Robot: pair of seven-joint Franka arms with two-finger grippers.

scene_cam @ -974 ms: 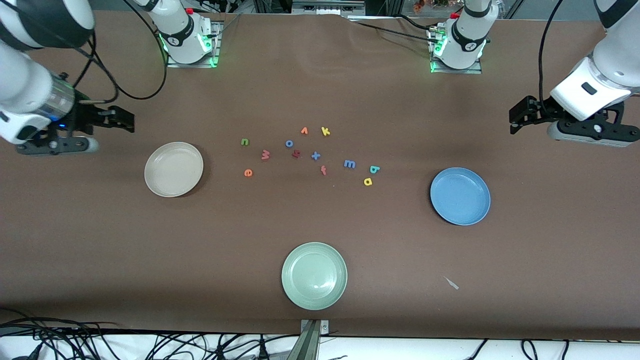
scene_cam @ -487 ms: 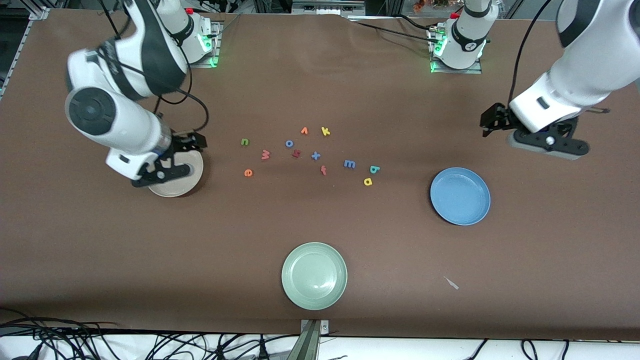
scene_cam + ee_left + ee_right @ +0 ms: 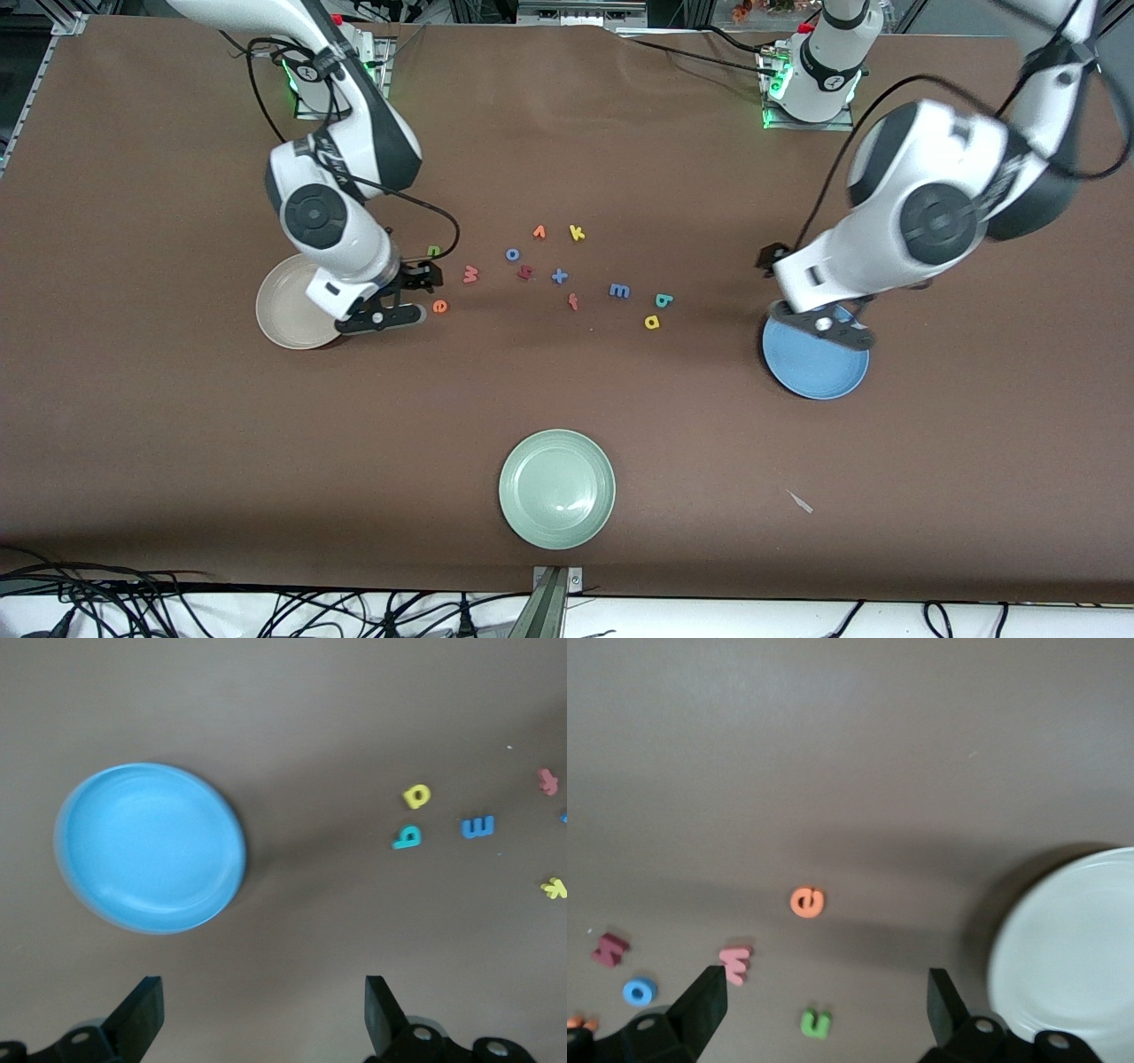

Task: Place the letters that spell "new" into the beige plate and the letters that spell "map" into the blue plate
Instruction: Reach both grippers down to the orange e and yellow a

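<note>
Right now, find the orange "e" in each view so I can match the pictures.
Front view: the orange "e" lies on the table between the beige plate and the letter cluster, beside the right gripper.
Right wrist view: it lies mid-picture.
Left wrist view: not in it.
Shared landmark: the pinkish-red "w".

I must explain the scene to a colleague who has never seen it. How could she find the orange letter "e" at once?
Start at the beige plate toward the right arm's end of the table. The orange "e" lies beside it on the brown table, at the near edge of the letter cluster. The other orange letter, the "v", lies farther from the front camera, beside the yellow "k".
</note>
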